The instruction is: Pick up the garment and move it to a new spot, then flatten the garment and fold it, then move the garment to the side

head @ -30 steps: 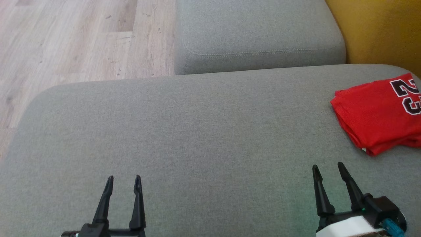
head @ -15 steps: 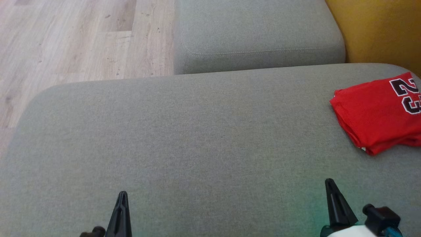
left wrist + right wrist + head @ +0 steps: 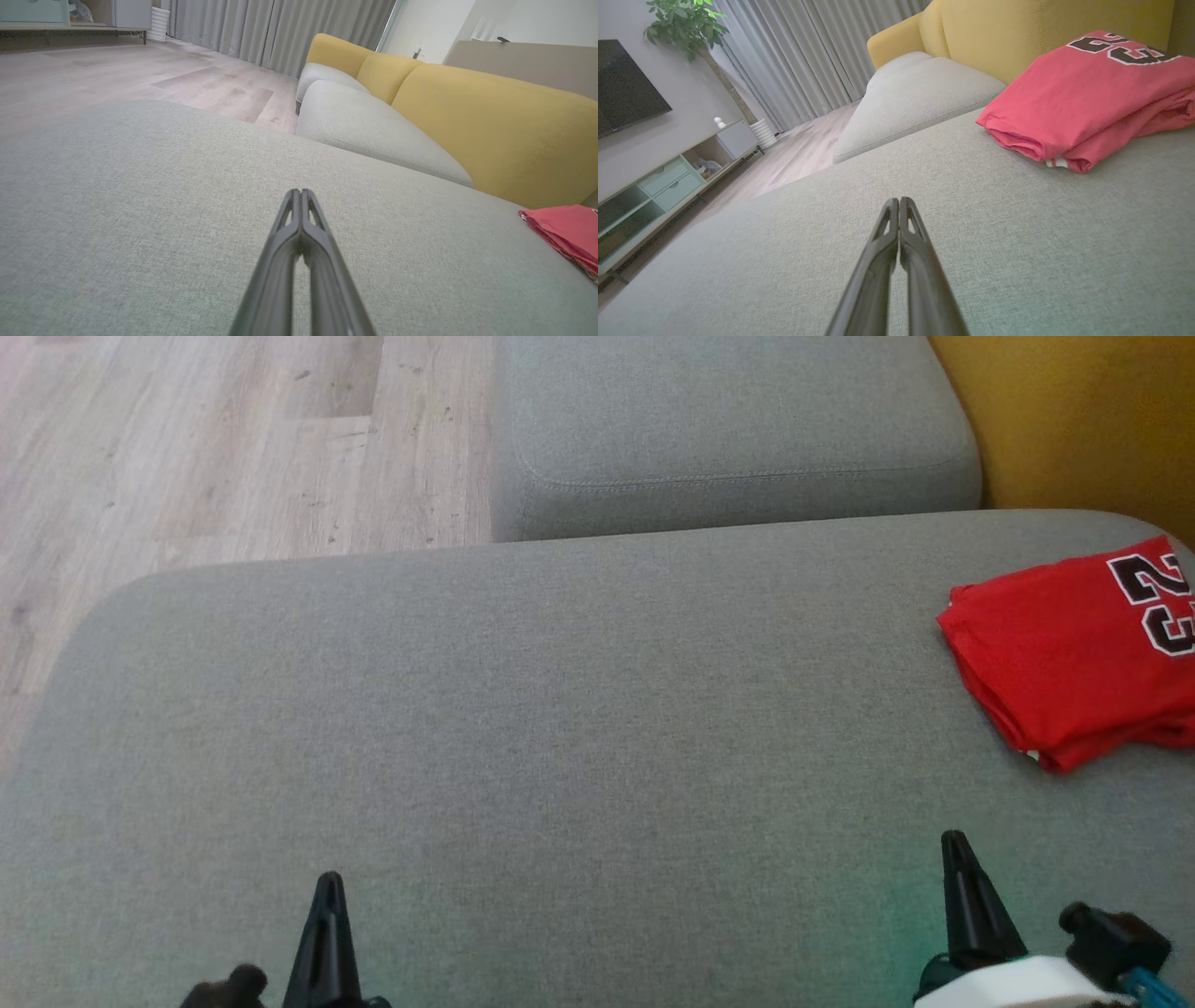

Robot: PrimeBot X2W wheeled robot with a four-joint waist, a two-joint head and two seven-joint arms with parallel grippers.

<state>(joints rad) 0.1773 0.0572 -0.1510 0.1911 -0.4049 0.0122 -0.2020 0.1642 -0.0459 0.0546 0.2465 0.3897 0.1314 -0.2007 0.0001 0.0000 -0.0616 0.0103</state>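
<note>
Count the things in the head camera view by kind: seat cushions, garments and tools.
Grey seat cushions: 2
Red folded jersey: 1
Tools, left tool and right tool, both shut and empty: 2
Total: 5

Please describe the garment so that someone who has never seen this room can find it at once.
On the large grey seat cushion, look at its right end beside the yellow backrest. A folded red garment lies there, the one red thing, with black white-edged numerals on top.
</note>
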